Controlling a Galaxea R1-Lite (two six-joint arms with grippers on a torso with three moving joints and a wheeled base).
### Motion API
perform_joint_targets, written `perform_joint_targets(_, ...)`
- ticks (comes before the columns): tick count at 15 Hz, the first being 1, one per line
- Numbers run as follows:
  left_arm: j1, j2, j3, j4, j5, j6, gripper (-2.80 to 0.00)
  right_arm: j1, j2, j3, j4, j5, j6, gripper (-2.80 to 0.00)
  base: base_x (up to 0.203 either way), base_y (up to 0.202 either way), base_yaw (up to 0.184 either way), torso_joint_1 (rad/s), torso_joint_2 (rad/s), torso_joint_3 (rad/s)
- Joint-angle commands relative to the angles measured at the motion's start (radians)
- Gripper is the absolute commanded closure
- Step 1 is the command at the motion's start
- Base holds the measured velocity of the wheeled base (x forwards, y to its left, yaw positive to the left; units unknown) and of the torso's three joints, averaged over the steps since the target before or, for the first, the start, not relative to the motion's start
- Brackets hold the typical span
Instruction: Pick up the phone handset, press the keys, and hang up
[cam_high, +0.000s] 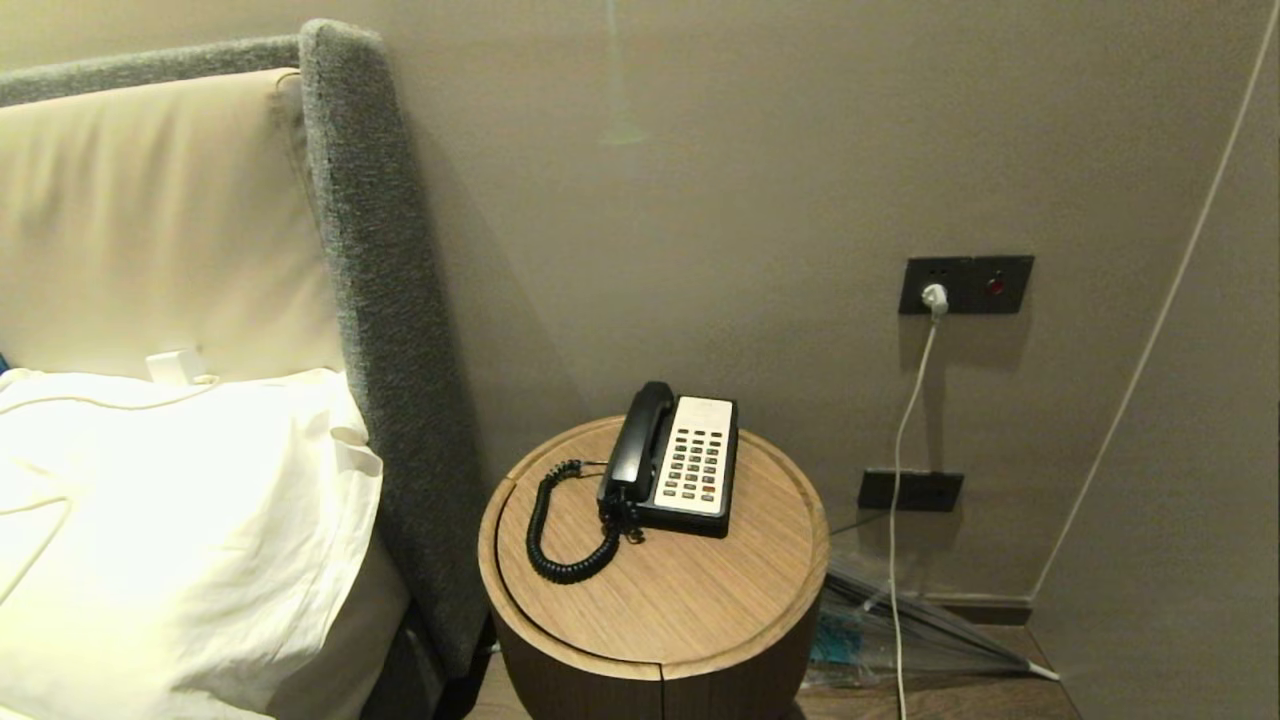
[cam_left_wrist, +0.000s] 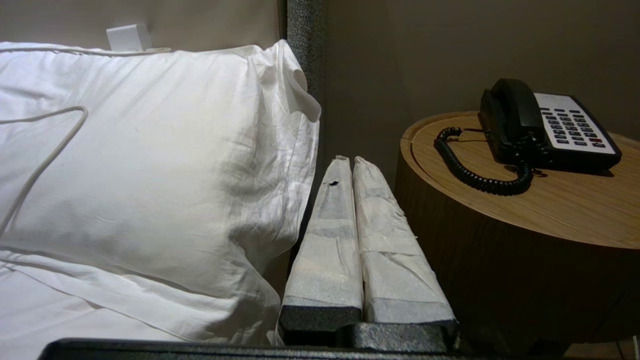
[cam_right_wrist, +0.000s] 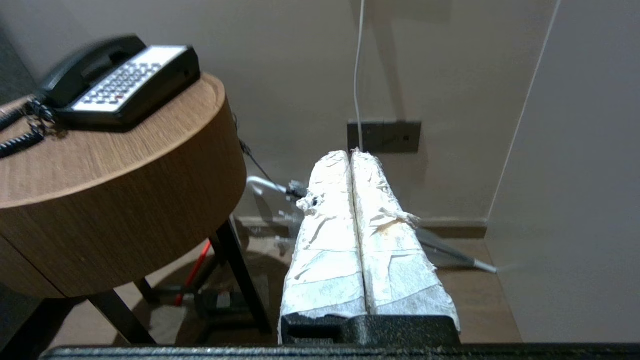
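Phone handset: the black phone handset (cam_high: 636, 440) lies in its cradle on the phone base (cam_high: 690, 468), along the side of the cream keypad (cam_high: 696, 462) that faces the bed. Nothing touches it.
Coiled cord: a black coiled cord (cam_high: 560, 530) loops from the near end of the handset across the tabletop toward the bed side.
Table: a round wooden bedside table (cam_high: 660, 600) carries the phone, which sits toward the wall edge of the top.
Left gripper: the left gripper (cam_left_wrist: 348, 161) has its two white-wrapped fingers (cam_left_wrist: 327, 240) pressed together, clenched on nothing. It sits low in the gap between bed and table; the handset is ahead of the fingertips, above them and off to the table side, well apart.
Right gripper: the right gripper (cam_right_wrist: 351, 154) also has its wrapped fingers (cam_right_wrist: 395, 250) pressed together and empty. It hangs beside the table on the side away from the bed, below the tabletop; the phone is up and to one side of the fingertips, well apart.
Bed: a white pillow (cam_left_wrist: 150, 150) against a cream and grey headboard (cam_high: 380, 300) lies just beside the left fingers.
Wall: a dark socket plate (cam_high: 966, 284) with a white plug (cam_high: 934, 297) and cable (cam_high: 900, 480) lies beyond the table.
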Motion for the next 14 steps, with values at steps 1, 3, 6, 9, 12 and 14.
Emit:
perform_joint_targets(1, 0.000, 0.000, 0.040, -0.001, 0.000, 0.000, 0.00, 0.000, -0.002, 0.000, 0.000, 0.000, 0.000, 0.00, 0.000, 0.000, 0.000, -0.001, 0.01, -0.198)
perform_joint_targets(3, 0.000, 0.000, 0.040, -0.001, 0.000, 0.000, 0.00, 0.000, -0.002, 0.000, 0.000, 0.000, 0.000, 0.00, 0.000, 0.000, 0.000, 0.004, 0.00, -0.168)
perform_joint_targets(6, 0.000, 0.000, 0.040, 0.000, 0.002, 0.001, 0.00, 0.000, -0.002, 0.000, 0.000, 0.000, 0.000, 0.00, 0.000, 0.000, 0.000, 0.002, 0.00, -0.054)
perform_joint_targets(9, 0.000, 0.000, 0.040, -0.001, 0.000, 0.001, 0.00, 0.000, -0.002, 0.000, 0.000, 0.000, 0.000, 0.00, 0.000, 0.000, 0.000, 0.001, 0.00, 0.015)
perform_joint_targets(12, 0.000, 0.000, 0.040, -0.001, 0.000, 0.006, 0.00, 0.000, -0.002, 0.000, 0.000, 0.000, 0.000, 0.00, 0.000, 0.000, 0.000, 0.002, 0.00, 0.066)
perform_joint_targets(14, 0.000, 0.000, 0.040, -0.001, 0.000, 0.006, 0.00, 0.000, -0.002, 0.000, 0.000, 0.000, -0.003, 0.00, 0.000, 0.000, 0.000, 0.003, 0.00, 0.014)
